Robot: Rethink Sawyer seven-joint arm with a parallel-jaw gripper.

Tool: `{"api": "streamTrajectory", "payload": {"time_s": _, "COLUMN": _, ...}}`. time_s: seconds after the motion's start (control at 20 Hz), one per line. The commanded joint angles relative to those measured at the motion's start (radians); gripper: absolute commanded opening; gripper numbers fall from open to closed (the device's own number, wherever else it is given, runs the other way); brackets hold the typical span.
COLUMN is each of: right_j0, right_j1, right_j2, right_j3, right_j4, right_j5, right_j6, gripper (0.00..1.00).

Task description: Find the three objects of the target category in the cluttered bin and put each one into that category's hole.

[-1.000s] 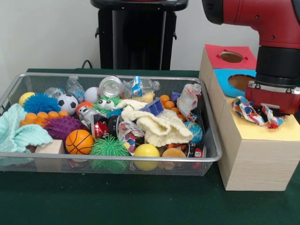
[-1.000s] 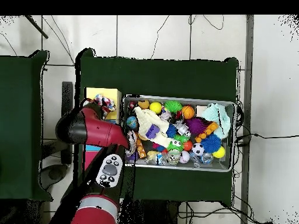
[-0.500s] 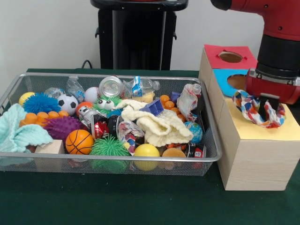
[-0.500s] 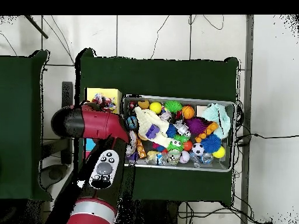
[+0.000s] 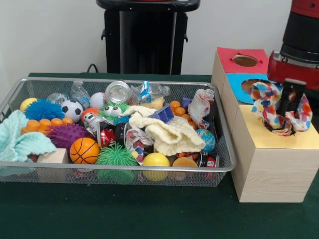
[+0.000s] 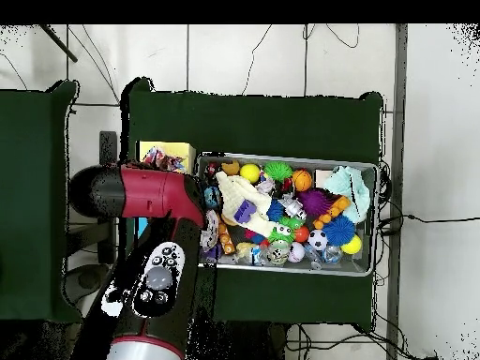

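I see the wire basket (image 5: 114, 169) filling the left and centre of the front view, packed with toys, its rim (image 6: 286, 159) running across the middle of the overhead view. At the right of the front view stands the yellow-topped box (image 5: 271, 164), with a blue-topped box (image 5: 238, 82) and a red-topped box (image 5: 233, 56) behind it toward the upper right. My arm (image 6: 141, 192) crosses the left-centre of the overhead frame; in the front view only its red and black end shows at the upper right corner. The gripper (image 5: 290, 102) hangs over the yellow top, and I cannot tell whether it is spread or closed. A spotted cloth (image 5: 271, 107) is draped around it, its lower folds sitting at the hole (image 5: 279, 130) in the yellow top. Inside the basket, a cream knitted cloth (image 5: 167, 132) lies centre-right, a mint towel (image 5: 20, 142) at the left end, and a crumpled white wrapper (image 5: 200, 105) near the right wall.
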Motion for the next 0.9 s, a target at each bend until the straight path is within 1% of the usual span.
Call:
{"api": "streamTrajectory", "payload": {"time_s": 0.05, "right_j0": -0.009, "right_j1": -0.058, "right_j2": 0.052, "right_j3": -0.013, "right_j4": -0.059, "right_j5": 0.139, "right_j6": 0.046, "gripper": 0.0}}
{"api": "streamTrajectory", "payload": {"time_s": 0.15, "right_j0": -0.011, "right_j1": -0.064, "right_j2": 0.059, "right_j3": -0.008, "right_j4": -0.062, "right_j5": 0.13, "right_j6": 0.051, "gripper": 0.0}}
{"api": "streamTrajectory", "payload": {"time_s": 0.35, "right_j0": -0.016, "right_j1": -0.066, "right_j2": 0.056, "right_j3": -0.023, "right_j4": -0.073, "right_j5": 0.132, "right_j6": 0.061, "gripper": 0.0}}
{"api": "streamTrajectory", "payload": {"time_s": 0.6, "right_j0": -0.017, "right_j1": -0.053, "right_j2": 0.05, "right_j3": -0.042, "right_j4": -0.087, "right_j5": 0.095, "right_j6": 0.073, "gripper": 0.0}}
{"api": "streamTrajectory", "payload": {"time_s": 0.7, "right_j0": -0.018, "right_j1": -0.039, "right_j2": 0.042, "right_j3": -0.06, "right_j4": -0.094, "right_j5": 0.078, "right_j6": 0.074, "gripper": 0.0}}
{"api": "streamTrajectory", "payload": {"time_s": 0.9, "right_j0": -0.055, "right_j1": 0.017, "right_j2": 0.058, "right_j3": -0.114, "right_j4": -0.101, "right_j5": 0.062, "right_j6": 0.043, "gripper": 0.0}}
